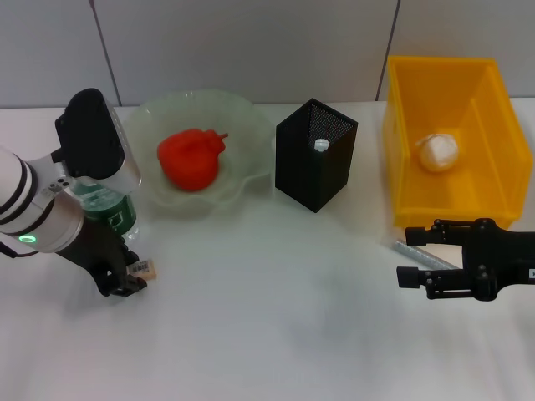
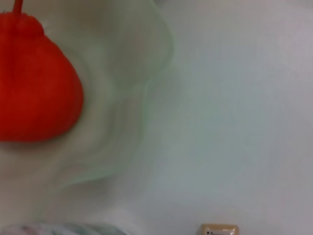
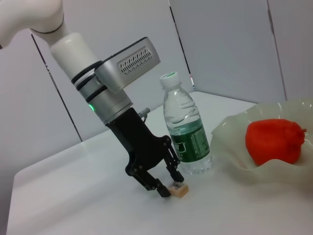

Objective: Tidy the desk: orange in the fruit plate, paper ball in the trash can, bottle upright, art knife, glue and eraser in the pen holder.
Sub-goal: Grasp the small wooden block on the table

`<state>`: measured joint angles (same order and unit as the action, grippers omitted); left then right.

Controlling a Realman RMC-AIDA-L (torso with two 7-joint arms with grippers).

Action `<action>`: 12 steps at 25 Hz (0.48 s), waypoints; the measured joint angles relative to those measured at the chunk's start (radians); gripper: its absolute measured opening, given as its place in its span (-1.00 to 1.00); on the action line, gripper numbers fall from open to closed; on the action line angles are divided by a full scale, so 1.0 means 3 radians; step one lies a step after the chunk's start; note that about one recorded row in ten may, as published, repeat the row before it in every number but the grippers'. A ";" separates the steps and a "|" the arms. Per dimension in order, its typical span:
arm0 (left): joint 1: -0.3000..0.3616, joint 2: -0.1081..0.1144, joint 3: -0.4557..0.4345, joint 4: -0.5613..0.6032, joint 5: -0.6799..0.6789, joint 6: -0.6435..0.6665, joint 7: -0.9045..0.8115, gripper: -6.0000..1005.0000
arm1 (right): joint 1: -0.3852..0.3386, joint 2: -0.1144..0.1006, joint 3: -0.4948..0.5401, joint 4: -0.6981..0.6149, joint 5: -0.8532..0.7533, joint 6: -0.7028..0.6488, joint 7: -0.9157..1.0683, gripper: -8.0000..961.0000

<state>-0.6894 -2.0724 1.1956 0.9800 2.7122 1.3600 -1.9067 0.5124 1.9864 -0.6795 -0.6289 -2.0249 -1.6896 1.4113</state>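
Left gripper (image 1: pixel 127 282) low on the desk (image 1: pixel 267 334) at front left, fingers spread around a small tan eraser (image 1: pixel 145 269) lying on the tabletop; in the right wrist view the eraser (image 3: pixel 178 189) sits between the fingertips, not lifted, contact unclear. Right gripper (image 1: pixel 415 255) hovers front right, jaws apart, holding nothing; a thin grey rod (image 1: pixel 422 255) lies on the desk just under/behind it. Bottle (image 3: pixel 187 125) stands upright, cap on, right behind the left gripper, mostly hidden by the arm in the head view. Farther back, orange (image 1: pixel 191 158) sits inside the fruit plate (image 1: pixel 251 125), which is just beside the bottle. Pen holder (image 1: pixel 316 154) stands upright mid-desk between plate and bin, a white-tipped item visible inside. Trash can (image 1: pixel 401 150) at far right, paper ball (image 1: pixel 440 151) lying on its floor.
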 joint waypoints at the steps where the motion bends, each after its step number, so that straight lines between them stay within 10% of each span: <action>1: -0.0009 0.0000 0.0000 -0.0012 0.0000 -0.0004 0.0000 -0.19 | 0.0000 0.0000 0.0000 0.0000 0.0000 0.0000 0.0000 0.63; 12: -0.0014 0.0005 0.0053 -0.0020 0.0005 -0.0035 -0.0003 -0.40 | -0.0005 0.0000 0.0000 0.0005 0.0000 0.0003 0.0000 0.63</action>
<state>-0.6937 -2.0707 1.2115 0.9739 2.7136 1.3495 -1.9076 0.5108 1.9864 -0.6795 -0.6273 -2.0248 -1.6888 1.4112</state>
